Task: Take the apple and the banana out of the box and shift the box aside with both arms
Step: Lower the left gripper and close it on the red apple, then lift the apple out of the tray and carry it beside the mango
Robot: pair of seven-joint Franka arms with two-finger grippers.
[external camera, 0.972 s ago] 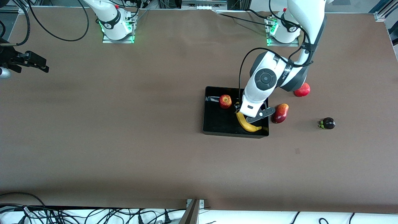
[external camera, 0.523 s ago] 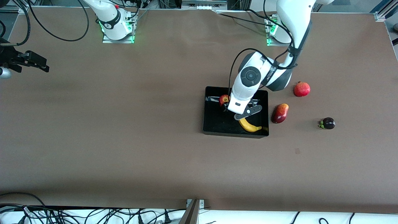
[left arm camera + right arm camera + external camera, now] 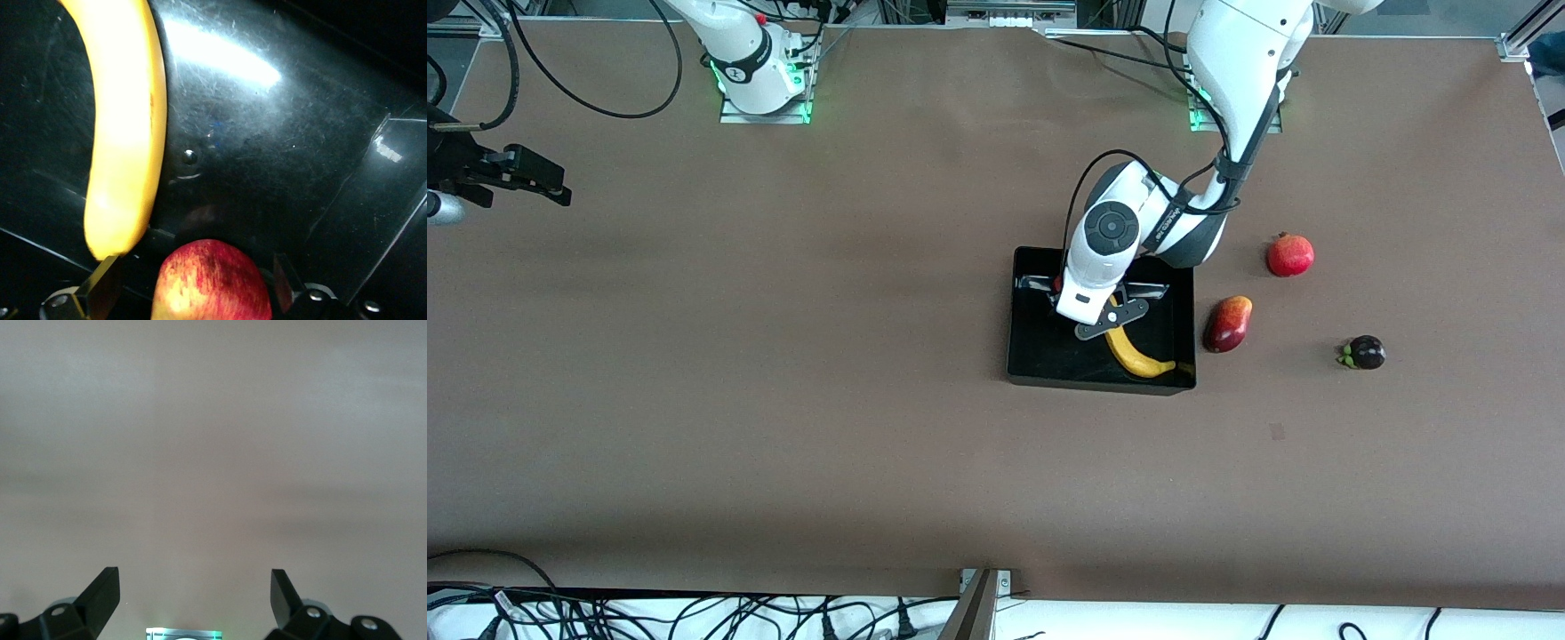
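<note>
Mango (image 3: 1228,324): lay on the brown counter (image 3: 783,400); oval, red-yellow
Pomegranate (image 3: 1290,254): round, red; sat farther from the front camera than the mango
Dark purple fruit (image 3: 1365,353): green-stemmed; lay well apart, toward the left arm's end

Inside the box (image 3: 1032,356) on the desk (image 3: 783,400): banana (image 3: 1134,356) and apple (image 3: 212,280), side by side. Mango (image 3: 1228,324) just beside the box, toward the left arm's end.
</note>
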